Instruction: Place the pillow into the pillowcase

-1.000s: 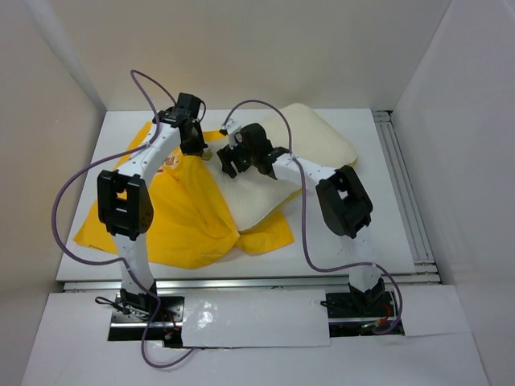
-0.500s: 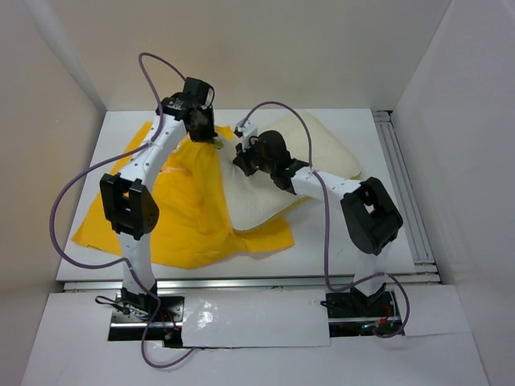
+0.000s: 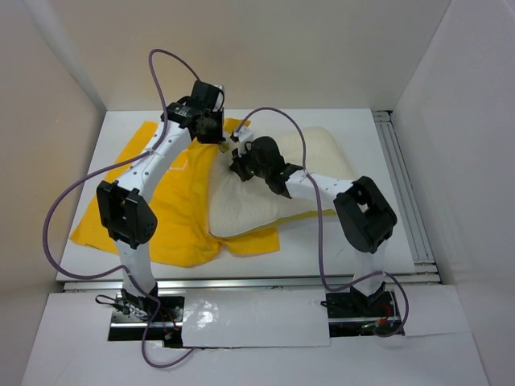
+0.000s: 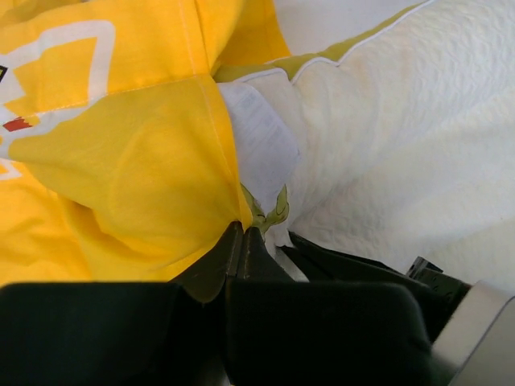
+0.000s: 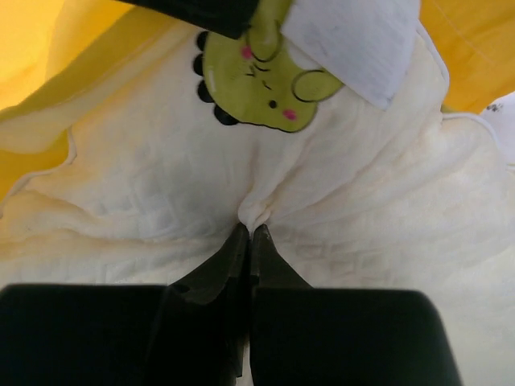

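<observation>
The yellow pillowcase (image 3: 165, 213) lies spread over the left half of the table. Its back edge is lifted by my left gripper (image 3: 217, 133), which is shut on a fold of yellow fabric (image 4: 145, 169). The cream pillow (image 3: 322, 157) lies to the right, its left end resting over the pillowcase. My right gripper (image 3: 240, 164) is shut on a pinch of the pillow's quilted cover (image 5: 253, 211). In the right wrist view, a green cartoon patch (image 5: 257, 80) and a white tag (image 5: 354, 40) sit just beyond that pinch. The left wrist view shows the same white tag (image 4: 257, 145) beside the pillow (image 4: 402, 137).
White enclosure walls close in the table (image 3: 386, 233) on three sides. A metal rail (image 3: 405, 189) runs along the table's right edge. Purple cables (image 3: 64, 201) loop off both arms. The two grippers sit close together at the back middle.
My right gripper went from open to shut on the pillow and rose a little. My left gripper moved right and back with the pillowcase edge.
</observation>
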You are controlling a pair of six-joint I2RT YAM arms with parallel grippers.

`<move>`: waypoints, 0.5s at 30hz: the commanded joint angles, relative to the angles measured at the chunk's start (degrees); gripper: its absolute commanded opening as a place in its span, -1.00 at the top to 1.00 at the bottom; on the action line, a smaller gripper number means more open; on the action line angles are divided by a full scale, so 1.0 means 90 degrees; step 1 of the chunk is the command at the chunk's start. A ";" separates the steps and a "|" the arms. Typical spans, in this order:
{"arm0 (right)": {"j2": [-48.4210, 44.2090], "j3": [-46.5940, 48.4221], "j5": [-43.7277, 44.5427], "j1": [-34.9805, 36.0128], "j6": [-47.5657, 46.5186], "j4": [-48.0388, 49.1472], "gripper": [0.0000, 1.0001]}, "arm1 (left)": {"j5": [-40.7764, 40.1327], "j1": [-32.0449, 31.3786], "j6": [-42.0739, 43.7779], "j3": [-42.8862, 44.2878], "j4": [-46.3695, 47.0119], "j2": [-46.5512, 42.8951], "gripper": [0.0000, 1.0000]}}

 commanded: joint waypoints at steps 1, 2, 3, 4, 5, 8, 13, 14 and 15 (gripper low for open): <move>0.0141 -0.0085 0.0011 -0.0041 0.0444 0.0503 1.00 | 0.0030 0.0012 -0.0051 -0.0213 0.0427 -0.0464 0.96; 0.0141 -0.0143 0.0011 -0.0042 0.0522 0.0580 1.00 | 0.0030 0.0013 -0.0051 -0.0369 0.0427 -0.0464 0.92; 0.0141 -0.0143 0.0011 -0.0109 0.0590 0.0581 1.00 | -0.0038 0.0013 -0.0109 -0.0429 0.0350 -0.0464 0.92; 0.0141 -0.0143 0.0011 -0.0110 0.0591 0.0639 1.00 | -0.0135 0.0013 -0.0110 -0.0429 0.0349 -0.0386 0.92; 0.0141 -0.0143 0.0011 -0.0110 0.0659 0.0639 1.00 | -0.0194 0.0013 -0.0110 -0.0487 0.0291 -0.0308 0.92; 0.0199 -0.0143 0.0011 -0.0110 0.0659 0.0581 1.00 | -0.0507 0.0013 -0.0110 -0.0410 0.0086 -0.0219 0.79; 0.0258 -0.0085 0.0011 -0.0110 0.0718 0.0581 1.00 | -0.0566 0.0081 0.0026 -0.0497 0.0085 -0.0219 -0.34; 0.0316 -0.0085 0.0011 -0.0110 0.0718 0.0581 1.00 | -0.0566 0.0081 0.0027 -0.0565 0.0085 -0.0219 -0.48; 0.0317 -0.0017 0.0011 -0.0110 0.0718 0.0581 1.00 | -0.0663 0.0081 0.0027 -0.0663 0.0085 -0.0219 -0.60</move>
